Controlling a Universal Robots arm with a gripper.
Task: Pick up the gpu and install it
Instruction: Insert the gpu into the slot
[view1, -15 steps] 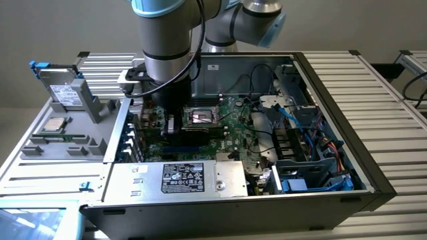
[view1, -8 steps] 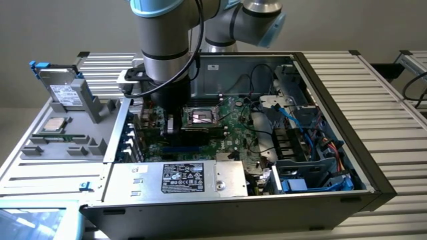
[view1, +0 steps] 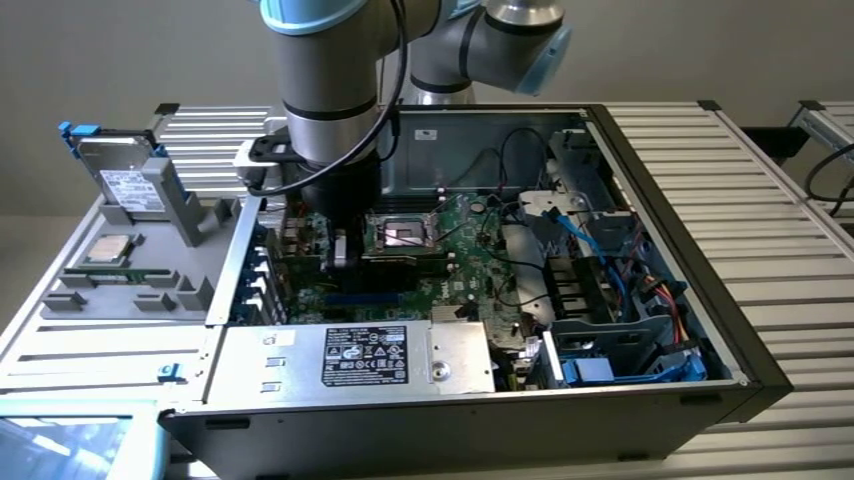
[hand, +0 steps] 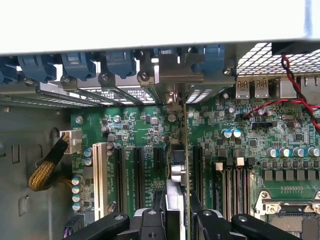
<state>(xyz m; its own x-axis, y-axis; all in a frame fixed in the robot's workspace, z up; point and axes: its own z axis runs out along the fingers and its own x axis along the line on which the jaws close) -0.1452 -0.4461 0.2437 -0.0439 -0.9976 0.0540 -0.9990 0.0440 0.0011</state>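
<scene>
One gpu (hand: 176, 172), seen edge-on in the wrist view. The gripper (hand: 176, 216) has its fingers closed on the card's top edge. The card stands upright over an expansion slot of the motherboard (hand: 145, 125), bracket end toward the rear slot openings; whether it is seated cannot be told.

Handling, as judged: light, stiff, fragile. It is best held by the board edges or shroud, never by the components or contacts.

Arm (view1: 334, 100): reaches straight down into the open computer case (view1: 747, 330), wrist vertical, just to the exterior view's left of the CPU socket (view1: 400, 238).
</scene>
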